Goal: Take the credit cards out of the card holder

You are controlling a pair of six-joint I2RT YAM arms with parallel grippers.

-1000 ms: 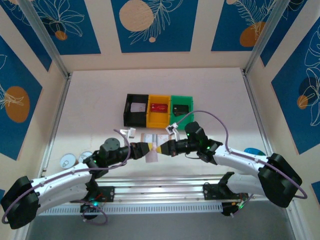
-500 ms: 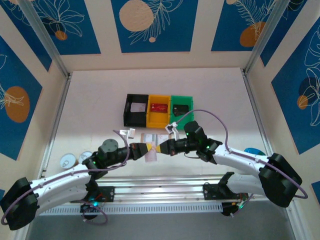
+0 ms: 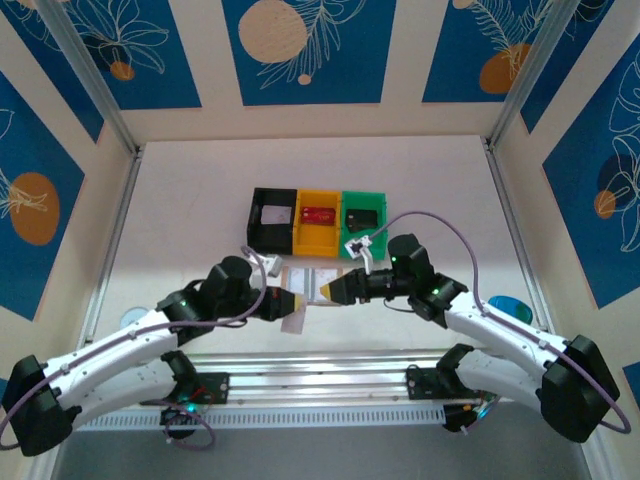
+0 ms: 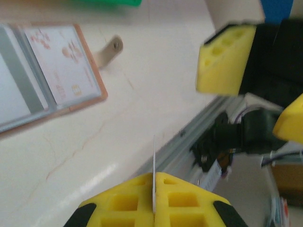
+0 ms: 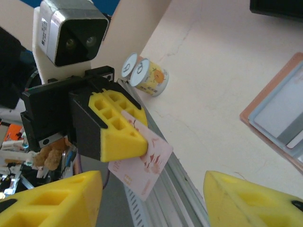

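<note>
My left fingers are pressed together on a thin card. In the left wrist view I see it only edge-on, as a pale line rising from the seam between the yellow pads. The right wrist view shows its face: pale pink with a small printed pattern, one corner hanging down below the left pad.

My right fingers are spread wide. The card sits in the gap ahead of them and touches neither pad. From above, the two arms point at each other near the middle of the table, their tips close but apart.

The card holder lies open and flat on the table just beyond the fingertips, nearer the bins than the arm bases. It has a tan-brown border around grey-blue clear pockets, and one pocket shows a pale printed card. Its small strap tab sticks out at one side.

Behind it stand three bins in a row, touching: black bin, yellow bin and green bin. They hold a pale item, a red one and a dark one in that order.

Two small fruit-printed cups stand on the table on my left side.
</note>
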